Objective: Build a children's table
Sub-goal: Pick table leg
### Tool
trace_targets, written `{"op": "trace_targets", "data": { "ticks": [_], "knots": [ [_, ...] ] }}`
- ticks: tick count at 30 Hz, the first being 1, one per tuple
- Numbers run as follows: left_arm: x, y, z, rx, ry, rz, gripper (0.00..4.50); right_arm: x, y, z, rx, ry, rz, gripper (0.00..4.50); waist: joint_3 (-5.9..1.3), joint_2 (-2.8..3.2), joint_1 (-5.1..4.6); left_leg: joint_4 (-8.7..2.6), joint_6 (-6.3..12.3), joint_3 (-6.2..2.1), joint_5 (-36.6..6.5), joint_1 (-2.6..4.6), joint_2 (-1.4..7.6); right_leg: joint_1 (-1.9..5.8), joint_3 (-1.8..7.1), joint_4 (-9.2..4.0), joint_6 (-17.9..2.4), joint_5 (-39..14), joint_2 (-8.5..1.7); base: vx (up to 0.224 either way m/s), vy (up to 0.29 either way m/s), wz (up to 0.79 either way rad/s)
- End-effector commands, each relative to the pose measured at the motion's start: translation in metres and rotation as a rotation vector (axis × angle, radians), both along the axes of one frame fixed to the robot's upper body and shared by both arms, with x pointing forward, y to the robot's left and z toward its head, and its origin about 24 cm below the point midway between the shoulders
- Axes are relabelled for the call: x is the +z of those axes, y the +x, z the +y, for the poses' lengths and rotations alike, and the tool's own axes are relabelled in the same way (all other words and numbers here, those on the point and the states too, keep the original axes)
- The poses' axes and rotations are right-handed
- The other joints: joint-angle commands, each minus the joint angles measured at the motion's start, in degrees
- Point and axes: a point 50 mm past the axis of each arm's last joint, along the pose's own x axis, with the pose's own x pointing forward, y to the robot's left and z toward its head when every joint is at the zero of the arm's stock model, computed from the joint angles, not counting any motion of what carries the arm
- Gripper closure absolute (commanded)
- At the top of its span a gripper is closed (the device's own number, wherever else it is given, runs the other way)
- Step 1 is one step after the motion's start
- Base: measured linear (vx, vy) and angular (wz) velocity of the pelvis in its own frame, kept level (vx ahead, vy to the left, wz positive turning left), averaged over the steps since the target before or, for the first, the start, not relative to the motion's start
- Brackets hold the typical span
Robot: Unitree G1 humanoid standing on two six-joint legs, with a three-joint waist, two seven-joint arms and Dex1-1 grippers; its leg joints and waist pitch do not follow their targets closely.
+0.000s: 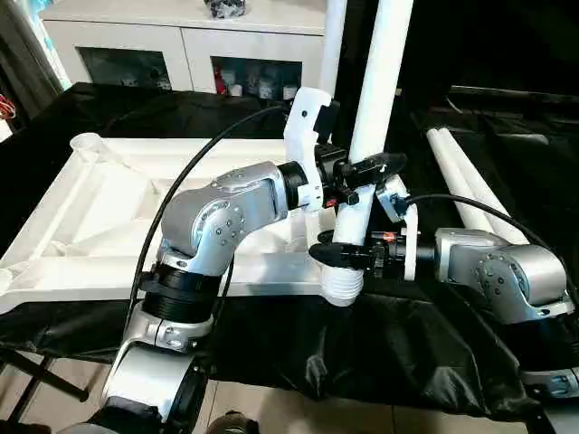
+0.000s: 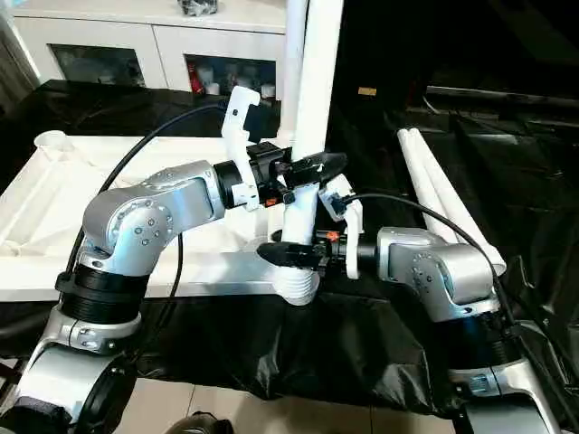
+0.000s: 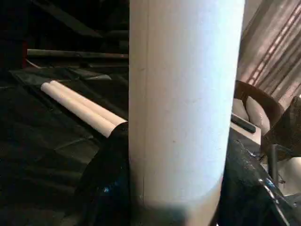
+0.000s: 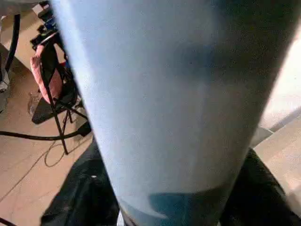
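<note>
No readable writing anywhere. We've got the table top (image 1: pixel 99 217) lying underside-up at left on black cloth (image 1: pixel 362 353). Our left gripper (image 1: pixel 362 176) and right gripper (image 1: pixel 348 256) both clamp the upright leg (image 1: pixel 375 81); its top's cut off. Two spare legs (image 1: pixel 466 190) lie right.

A: The long tapered plastic tube leg (image 1: pixel 378 99) was plain white, and so was the ribbed rectangular table top (image 1: pixel 109 208).

B: The cloth (image 1: pixel 362 353) under them was glossy black. The 2 spare tube legs (image 2: pixel 434 190) were white, the forearms silver, their fingers black.
</note>
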Motion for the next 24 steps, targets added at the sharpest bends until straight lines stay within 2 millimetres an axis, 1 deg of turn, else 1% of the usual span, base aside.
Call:
{"op": "trace_targets", "data": {
  "ticks": [1,2,3,4,5,7,8,9,10,12,14,15,16,17,18,19,20,21,22,24],
  "knots": [
    [0.004,-0.005,-0.003,-0.047,-0.014,-0.017,2.66,0.002,0.005,-0.005,-0.034,-0.021,-0.019,2.45,-4.84,-1.02,0.22,-3.67,1.87,-2.47,-4.7,1.69,4.61,2.86,3.02,-3.79,-12.6,-8.8,-5.16,0.0,0.0,0.0],
    [0.004,-0.005,-0.003,-0.053,-0.008,-0.022,2.66,0.001,0.005,-0.005,-0.036,-0.022,-0.019,2.45,-4.84,-0.85,0.24,-3.66,1.79,-2.49,-4.9,1.66,4.6,2.88,3.03,-3.8,-12.7,-8.8,-5.19,0.0,0.0,0.0],
    [0.004,-0.006,-0.003,-0.062,-0.008,-0.029,2.66,0.001,0.004,-0.004,-0.038,-0.021,-0.019,2.48,-4.84,-0.99,0.17,-3.68,1.76,-2.48,-5.0,1.68,4.59,2.89,3.02,-3.87,-12.6,-8.8,-5.16,0.0,0.0,0.0],
    [0.004,-0.006,-0.003,-0.063,-0.008,-0.03,2.66,0.001,0.004,-0.004,-0.038,-0.021,-0.019,2.49,-4.83,-1.0,0.18,-3.69,1.75,-2.49,-5.1,1.7,4.58,2.9,3.02,-3.89,-12.6,-8.9,-5.16,0.0,0.0,0.0],
    [0.004,-0.006,-0.003,-0.064,-0.008,-0.03,2.66,0.001,0.004,-0.004,-0.038,-0.021,-0.019,2.51,-4.84,-0.9,0.19,-3.7,1.71,-2.5,-5.1,1.67,4.59,2.91,3.01,-3.82,-12.6,-8.9,-5.15,0.0,0.0,0.0],
    [0.004,-0.006,-0.003,-0.064,-0.01,-0.028,2.66,0.001,0.003,-0.004,-0.039,-0.018,-0.019,2.53,-4.83,-0.91,0.14,-3.72,1.51,-2.51,-5.4,1.71,4.62,2.92,3.0,-3.84,-12.7,-8.9,-5.12,0.0,0.0,0.0],
    [0.004,-0.006,-0.003,-0.065,-0.009,-0.027,2.66,0.001,0.003,-0.004,-0.039,-0.018,-0.02,2.53,-4.84,-0.76,0.14,-3.69,1.43,-2.5,-5.6,1.72,4.6,2.91,3.03,-3.89,-12.7,-8.8,-5.14,0.0,0.0,0.0],
    [0.005,-0.006,-0.003,-0.06,-0.006,-0.035,2.66,0.0,0.002,-0.004,-0.041,-0.017,-0.019,2.53,-4.82,-0.8,0.12,-3.73,1.41,-2.51,-5.6,1.72,4.62,2.92,3.03,-3.88,-12.7,-8.7,-5.11,0.0,0.0,0.0],
    [0.005,-0.005,-0.003,-0.056,-0.004,-0.04,2.31,0.0,0.002,-0.004,-0.042,-0.017,-0.018,2.53,-4.86,-0.82,0.15,-3.73,1.45,-2.53,-5.4,1.77,4.65,2.9,3.04,-3.82,-12.7,-8.4,-5.1,0.0,0.0,0.0],
    [0.005,-0.004,-0.003,-0.046,-0.006,-0.048,1.96,-0.001,0.001,-0.004,-0.052,-0.019,-0.019,2.54,-4.88,-0.77,0.12,-3.73,1.36,-2.52,-5.4,1.72,4.63,2.94,3.03,-3.8,-12.8,-8.2,-5.12,0.0,0.0,0.0],
    [0.005,-0.004,-0.003,-0.04,-0.014,-0.043,1.91,-0.002,0.001,-0.005,-0.062,-0.019,-0.017,2.54,-4.86,-0.76,0.08,-3.73,1.35,-2.5,-5.5,1.7,4.6,2.95,3.04,-3.82,-12.9,-8.1,-5.12,0.0,0.0,0.0],
    [0.005,-0.004,-0.003,-0.04,-0.014,-0.043,1.77,-0.002,0.001,-0.005,-0.062,-0.019,-0.017,2.54,-4.84,-0.75,0.1,-3.73,1.32,-2.51,-5.7,1.73,4.61,2.94,3.02,-3.84,-13.0,-8.2,-5.13,0.0,0.0,0.0],
    [0.007,-0.002,-0.001,-0.023,-0.034,-0.054,1.77,-0.002,0.002,-0.005,-0.079,-0.012,-0.026,2.54,-4.85,-0.38,0.13,-3.71,1.2,-2.57,-6.0,1.71,4.6,2.94,3.02,-3.87,-12.9,-8.6,-5.17,0.0,0.0,0.0],
    [0.016,0.001,0.003,0.02,-0.1,-0.115,1.52,-0.001,0.003,-0.005,-0.111,0.008,-0.048,2.55,-4.85,-0.62,0.02,-3.75,1.08,-2.55,-6.2,1.71,4.59,2.98,3.01,-3.92,-12.8,-8.7,-5.1,0.0,0.0,0.0],
    [0.016,0.001,0.003,0.02,-0.1,-0.115,1.52,-0.001,0.003,-0.005,-0.111,0.008,-0.048,2.55,-4.85,-0.04,0.15,-3.74,1.11,-2.67,-6.2,1.69,4.61,2.91,3.04,-4.07,-12.7,-8.8,-5.2,0.0,0.0,0.0],
    [0.026,0.003,0.008,0.053,-0.163,-0.169,1.48,0.0,0.005,-0.005,-0.147,0.026,-0.06,2.55,-4.9,-0.23,-0.04,-3.77,0.77,-2.61,-6.5,1.71,4.6,2.98,2.99,-4.05,-12.8,-8.1,-5.1,0.0,0.0,0.0],
    [0.026,0.003,0.008,0.053,-0.163,-0.169,1.48,0.0,0.005,-0.005,-0.147,0.026,-0.06,2.55,-4.95,-0.35,-0.06,-3.77,0.77,-2.62,-6.5,1.69,4.62,3.03,3.0,-4.06,-13.0,-7.5,-5.11,0.0,0.0,0.0],
    [0.037,0.006,0.014,0.106,-0.242,-0.211,1.48,0.001,0.007,-0.005,-0.185,0.042,-0.08,2.55,-5.0,-0.36,-0.05,-3.82,0.71,-2.67,-6.5,1.71,4.67,3.12,2.96,-3.93,-13.1,-7.1,-5.13,0.0,0.0,0.0],
    [0.045,0.008,0.02,0.148,-0.292,-0.241,1.48,0.001,0.008,-0.006,-0.218,0.056,-0.089,2.56,-4.91,-0.3,-0.14,-3.83,0.72,-2.65,-6.7,1.6,4.65,3.05,2.96,-4.02,-13.2,-7.1,-5.17,0.0,0.0,0.0],
    [0.049,0.008,0.03,0.162,-0.295,-0.273,1.48,0.002,0.011,-0.007,-0.272,0.072,-0.113,2.56,-4.96,-0.36,-0.22,-3.9,0.56,-2.69,-7.1,1.71,4.66,3.06,2.9,-3.88,-13.2,-7.2,-5.13,0.0,0.0,0.0]
  ]
}}
